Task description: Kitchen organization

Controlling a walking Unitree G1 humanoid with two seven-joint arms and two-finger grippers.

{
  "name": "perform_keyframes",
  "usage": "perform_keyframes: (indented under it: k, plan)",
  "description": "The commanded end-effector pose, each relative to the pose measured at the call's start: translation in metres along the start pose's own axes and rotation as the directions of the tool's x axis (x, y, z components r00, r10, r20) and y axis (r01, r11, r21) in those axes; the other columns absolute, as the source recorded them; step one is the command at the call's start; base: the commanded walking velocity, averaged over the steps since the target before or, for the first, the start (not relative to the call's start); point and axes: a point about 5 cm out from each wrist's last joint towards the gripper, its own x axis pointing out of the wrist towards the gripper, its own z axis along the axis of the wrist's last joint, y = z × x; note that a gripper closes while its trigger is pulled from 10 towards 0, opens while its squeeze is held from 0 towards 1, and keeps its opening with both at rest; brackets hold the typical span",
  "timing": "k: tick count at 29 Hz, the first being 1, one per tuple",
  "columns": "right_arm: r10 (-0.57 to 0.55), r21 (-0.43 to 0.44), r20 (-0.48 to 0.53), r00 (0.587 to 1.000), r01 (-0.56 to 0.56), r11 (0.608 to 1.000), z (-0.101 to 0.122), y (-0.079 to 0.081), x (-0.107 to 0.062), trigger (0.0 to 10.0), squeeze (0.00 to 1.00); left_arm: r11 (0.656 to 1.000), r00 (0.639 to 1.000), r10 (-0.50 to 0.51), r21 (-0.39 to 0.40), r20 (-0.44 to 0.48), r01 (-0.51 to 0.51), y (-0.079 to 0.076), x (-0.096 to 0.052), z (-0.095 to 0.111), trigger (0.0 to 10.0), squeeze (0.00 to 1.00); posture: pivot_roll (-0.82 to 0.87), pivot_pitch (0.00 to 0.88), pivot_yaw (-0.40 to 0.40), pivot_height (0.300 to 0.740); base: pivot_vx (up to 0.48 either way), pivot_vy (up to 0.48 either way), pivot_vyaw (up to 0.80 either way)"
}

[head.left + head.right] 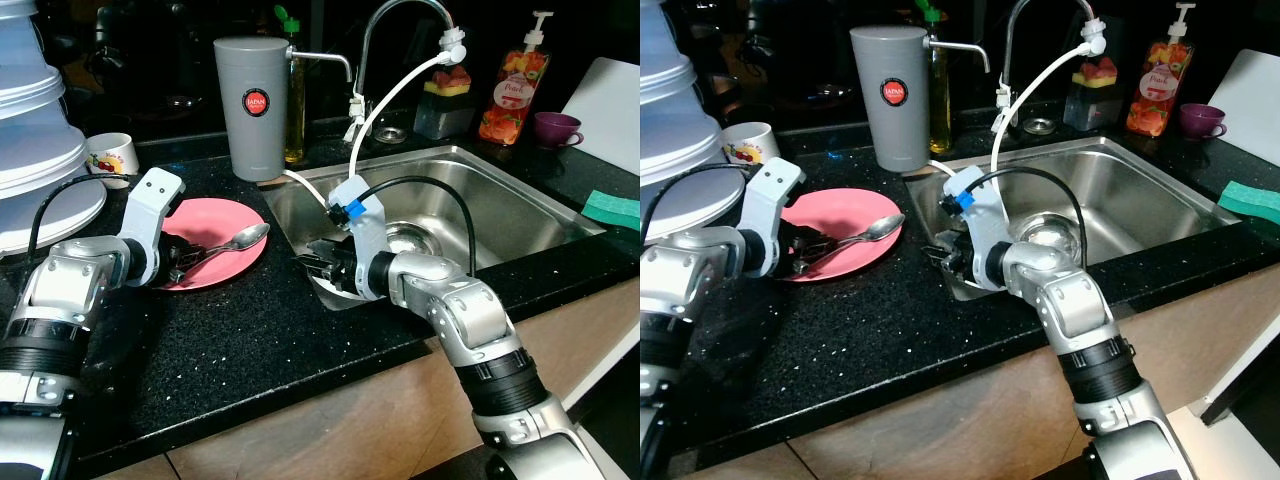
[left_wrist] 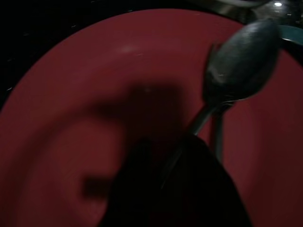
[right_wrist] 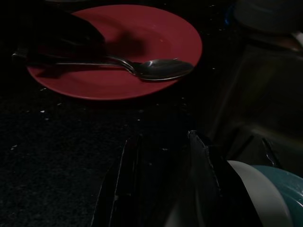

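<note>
Left eye view first: gripping the spoon by its handle with the left claw, fingers clamped together on the metal, bowl of the spoon pointing toward 2 o'clock and hanging just above the pink plate. Lying at 10 o'clock on the black surface, that plate, with another utensil on it. Reaching with the right claw at the near left corner of the sink, fingers standing apart and closing on nothing that can be made out; sitting just beside one finger, in the right wrist view, a white dish with something teal behind it.

Judging the tidying as barely under way: spoon in hand but not yet put anywhere, plate waiting on the surface, dish at the sink corner ungrasped. Standing about unsorted as well: a grey canister at 12 o'clock, a small white cup and a stack of white-lidded containers at 10 o'clock, a purple cup and a green sponge out toward 2 o'clock. Leaving most of the job, by the look of it.
</note>
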Motion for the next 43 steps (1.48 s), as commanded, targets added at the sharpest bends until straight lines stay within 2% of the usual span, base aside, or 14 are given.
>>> perform_keyframes:
  k: [1, 14, 17, 22, 24, 27, 28, 30, 31, 33, 36, 40, 43]
  plan:
    - [-0.008, 0.013, 0.003, 1.0, 0.008, 1.0, 0.001, -0.002, -0.001, 10.0, 0.0, 1.0, 1.0, 0.019, 0.0, 0.004, -0.019, 0.005, -0.002, 0.001, 0.0, 0.0, -0.03, 0.028, 0.003, 0.74, 0.0, 0.0, 0.0]
    - [-0.021, 0.017, 0.005, 1.0, 0.021, 1.0, 0.003, -0.004, -0.001, 10.0, 0.0, 0.999, 0.998, 0.049, 0.018, 0.05, -0.05, 0.009, -0.006, 0.012, 0.0, 0.0, -0.03, 0.029, 0.003, 0.74, 0.0, 0.0, 0.0]
    - [-0.026, 0.019, 0.01, 1.0, 0.026, 0.999, 0.004, -0.006, -0.002, 10.0, 0.0, 0.993, 0.985, 0.104, 0.037, 0.136, -0.11, 0.014, -0.013, 0.031, 0.0, 0.0, -0.03, 0.03, 0.004, 0.74, 0.0, 0.0, 0.0]
    - [-0.03, 0.021, 0.013, 0.999, 0.029, 0.999, 0.005, -0.008, -0.002, 10.0, 0.0, 0.994, 0.965, 0.092, 0.04, 0.246, -0.105, 0.013, -0.024, 0.059, 0.0, 0.0, -0.03, 0.031, 0.003, 0.74, 0.0, 0.0, 0.0]
    - [-0.03, 0.021, 0.014, 0.999, 0.03, 0.999, 0.005, -0.008, -0.002, 10.0, 0.0, 0.994, 0.963, 0.09, 0.044, 0.253, -0.104, 0.012, -0.025, 0.062, 0.0, 0.0, -0.03, 0.031, 0.003, 0.74, 0.0, 0.0, 0.0]
    - [-0.03, 0.021, 0.014, 0.999, 0.029, 0.999, 0.005, -0.008, -0.002, 10.0, 0.0, 0.991, 0.971, 0.076, 0.09, 0.228, -0.099, 0.012, -0.025, 0.062, 0.0, 0.0, -0.02, 0.031, 0.004, 0.74, 0.0, 0.0, 0.0]
    - [-0.028, 0.022, 0.013, 1.0, 0.028, 0.999, 0.005, -0.008, -0.002, 10.0, 0.0, 0.984, 0.982, 0.066, 0.152, 0.177, -0.093, 0.013, -0.022, 0.054, 1.8, 0.0, -0.02, 0.031, 0.004, 0.74, 0.0, 0.0, 0.0]
    - [-0.028, 0.022, 0.013, 1.0, 0.027, 0.999, 0.005, -0.008, -0.002, 10.0, 0.0, 0.981, 0.985, 0.066, 0.168, 0.162, -0.093, 0.013, -0.021, 0.051, 1.8, 0.0, -0.02, 0.031, 0.004, 0.74, 0.0, 0.0, 0.0]
    - [-0.027, 0.022, 0.013, 1.0, 0.027, 0.999, 0.005, -0.008, -0.002, 10.0, 0.0, 0.98, 0.988, 0.053, 0.181, 0.143, -0.079, 0.014, -0.02, 0.047, 10.0, 1.0, -0.02, 0.031, 0.005, 0.74, 0.0, 0.0, 0.0]
    - [-0.027, 0.022, 0.013, 1.0, 0.027, 0.999, 0.005, -0.008, -0.002, 10.0, 0.0, 0.983, 0.995, 0.021, 0.178, 0.102, -0.039, 0.017, -0.016, 0.04, 10.0, 1.0, -0.02, 0.033, 0.008, 0.74, 0.0, 0.0, 0.0]
    - [-0.027, 0.025, 0.014, 1.0, 0.027, 0.999, 0.005, -0.008, -0.002, 10.0, 0.0, 0.981, 0.996, 0.029, 0.188, 0.086, -0.045, 0.02, -0.016, 0.038, 10.0, 1.0, -0.02, 0.032, 0.009, 0.74, 0.0, 0.0, 0.0]
    - [-0.029, 0.034, 0.013, 1.0, 0.028, 0.999, 0.004, -0.008, -0.003, 10.0, 0.0, 0.979, 1.0, -0.024, 0.201, 0.013, 0.021, 0.024, -0.011, 0.028, 10.0, 1.0, -0.02, 0.032, 0.01, 0.74, 0.0, 0.0, 0.0]
    - [-0.03, 0.043, 0.013, 0.999, 0.029, 0.999, 0.003, -0.008, -0.003, 10.0, 0.0, 0.978, 0.999, -0.05, 0.205, 0.001, 0.049, 0.024, -0.008, 0.028, 10.0, 1.0, -0.02, 0.032, 0.008, 0.74, 0.0, 0.0, 0.0]
